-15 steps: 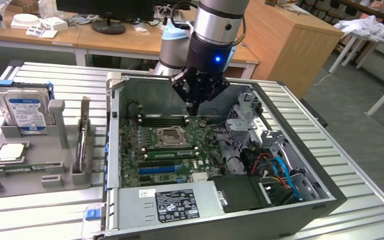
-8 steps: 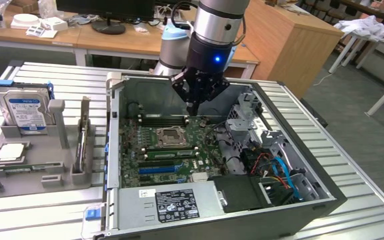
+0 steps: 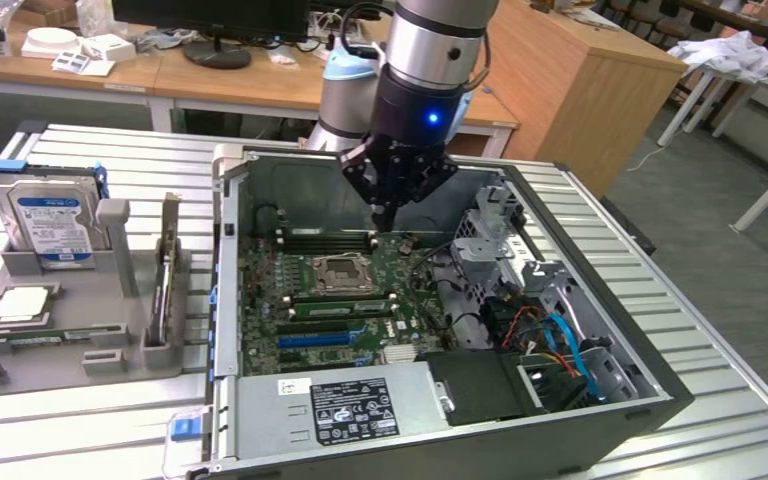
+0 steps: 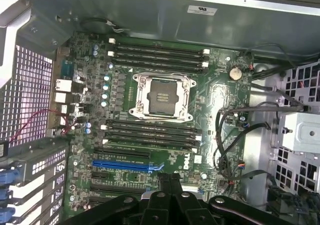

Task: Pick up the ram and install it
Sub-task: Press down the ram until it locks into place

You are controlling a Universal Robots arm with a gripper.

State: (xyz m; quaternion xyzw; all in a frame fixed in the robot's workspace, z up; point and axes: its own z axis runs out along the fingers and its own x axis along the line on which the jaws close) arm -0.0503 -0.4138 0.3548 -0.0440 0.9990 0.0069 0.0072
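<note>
The claw (image 3: 381,212) hangs inside the open computer case (image 3: 651,395), well above the dark slots (image 3: 327,238) on the near side of the chip socket. Its fingers are pressed together and hold nothing.

Around it are the square chip socket (image 3: 340,270), a blue slot (image 3: 315,340), a bundle of blue and orange wires (image 3: 564,345) and a silver-grey power box (image 3: 357,405) with a label. Nothing stands between the claw and the slots under it.

The exterior view shows the grey table (image 3: 704,330) and a grey holder (image 3: 51,360) at the exterior view's left. It holds a silver hard drive (image 3: 48,215) with a blue label, and a thin card (image 3: 167,275) stands on its edge. The wrist view looks straight down at the board (image 4: 220,92), so the socket (image 4: 161,96), a round silver battery (image 4: 235,73) and the closed claw (image 4: 167,180) show up close.

The ram (image 3: 341,307) looks like a thin green stick sitting in a slot just on the near side of the socket. It lies flat along the slots, and its long side runs from the exterior view's left to its right. In the wrist view I cannot tell it from the dark slots there.
</note>
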